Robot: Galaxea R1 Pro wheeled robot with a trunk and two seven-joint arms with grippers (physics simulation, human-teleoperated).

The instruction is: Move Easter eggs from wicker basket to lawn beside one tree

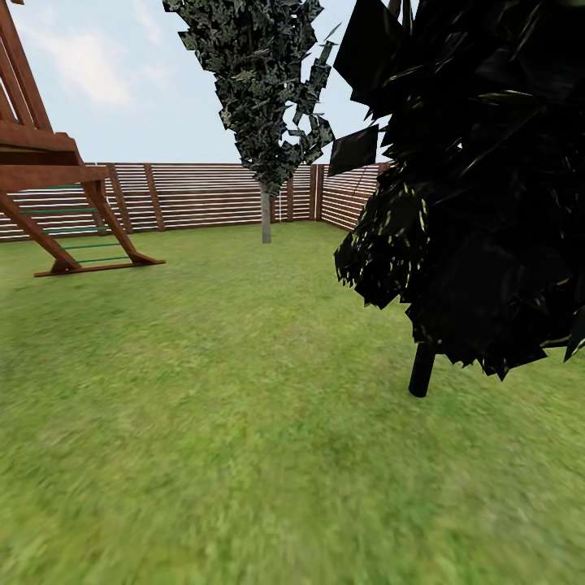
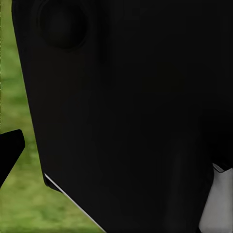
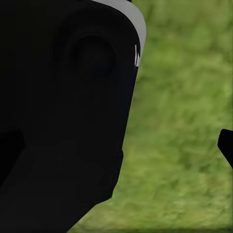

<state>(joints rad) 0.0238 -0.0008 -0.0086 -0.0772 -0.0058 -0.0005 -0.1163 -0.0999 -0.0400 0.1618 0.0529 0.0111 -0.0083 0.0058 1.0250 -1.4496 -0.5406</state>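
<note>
The lawn stretches ahead as mottled green grass up to the brown slat fence of the garden. A narrow tree with a pale trunk and dark mottled leaves stands by the fence corner. The Easter eggs and the wicker basket are out of view. In the left wrist view, one black fingertip pokes in over grass beside a black part of the robot. In the right wrist view, a black fingertip shows at the edge over grass. How far either pair of jaws stands apart cannot be made out.
A near-black leafy tree with a short black trunk stands close at the right, its foliage reaching far into view. A red-brown wooden play frame with green rungs stands at the back left. Open grass lies between them.
</note>
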